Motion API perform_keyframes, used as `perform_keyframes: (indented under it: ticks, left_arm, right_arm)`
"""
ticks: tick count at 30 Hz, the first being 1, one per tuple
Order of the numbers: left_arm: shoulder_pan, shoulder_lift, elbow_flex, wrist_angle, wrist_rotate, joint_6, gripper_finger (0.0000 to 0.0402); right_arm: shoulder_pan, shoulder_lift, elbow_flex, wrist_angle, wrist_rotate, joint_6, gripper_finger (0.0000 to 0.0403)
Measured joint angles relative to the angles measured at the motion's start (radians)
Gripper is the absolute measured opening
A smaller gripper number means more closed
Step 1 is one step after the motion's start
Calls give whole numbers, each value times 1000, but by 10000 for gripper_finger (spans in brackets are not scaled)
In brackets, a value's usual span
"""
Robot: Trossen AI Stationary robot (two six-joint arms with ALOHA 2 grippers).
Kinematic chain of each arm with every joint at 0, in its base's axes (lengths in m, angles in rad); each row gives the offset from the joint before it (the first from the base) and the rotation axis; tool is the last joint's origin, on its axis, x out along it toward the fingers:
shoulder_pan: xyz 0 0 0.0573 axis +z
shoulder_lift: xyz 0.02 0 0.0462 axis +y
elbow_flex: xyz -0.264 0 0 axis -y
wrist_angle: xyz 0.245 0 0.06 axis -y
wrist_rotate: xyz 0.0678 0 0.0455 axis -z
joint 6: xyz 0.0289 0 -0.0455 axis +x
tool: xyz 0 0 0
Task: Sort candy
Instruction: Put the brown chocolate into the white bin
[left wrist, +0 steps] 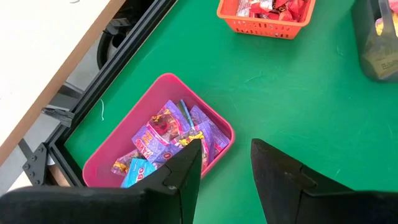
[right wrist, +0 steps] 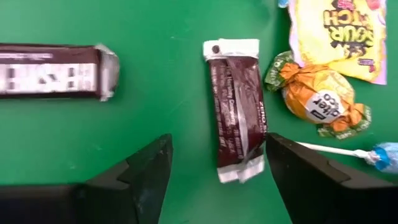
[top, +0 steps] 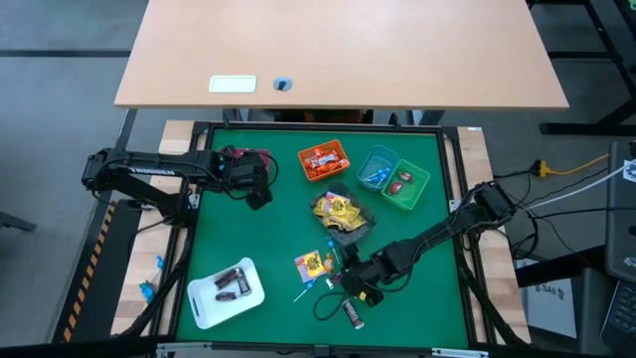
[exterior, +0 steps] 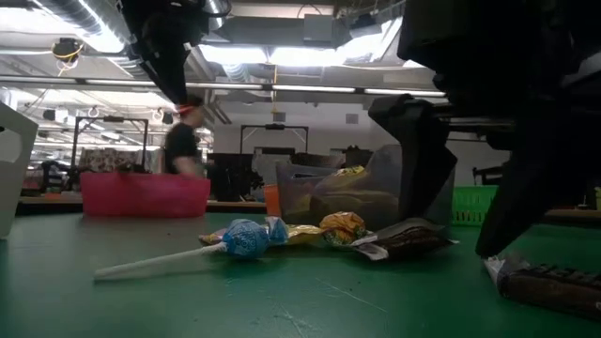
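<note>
From your left: left gripper (left wrist: 225,165) parted and empty above the pink bin (left wrist: 99,162) of purple candy (left wrist: 163,132); white tray (top: 204,308) holding dark bars; loose candy mid-mat; right gripper (right wrist: 217,165) spread wide around a dark brown packet (right wrist: 237,109), not touching it.

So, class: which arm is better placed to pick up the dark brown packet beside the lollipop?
The right. Its open gripper hovers directly over the dark brown packet, fingers either side. The left gripper hangs open, empty, by the pink bin across the table.
</note>
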Motion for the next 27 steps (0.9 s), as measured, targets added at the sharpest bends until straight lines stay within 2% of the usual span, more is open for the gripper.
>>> perform_keyframes:
  ticks: [14,27]
  left_arm:
    - [0,0,0,0,0,0,128]
    - [0,0,0,-1,0,0,128]
  right_arm:
    - [8,5,-3,2,-114,58,189]
    - [7,4,3,-7,-89,89,190]
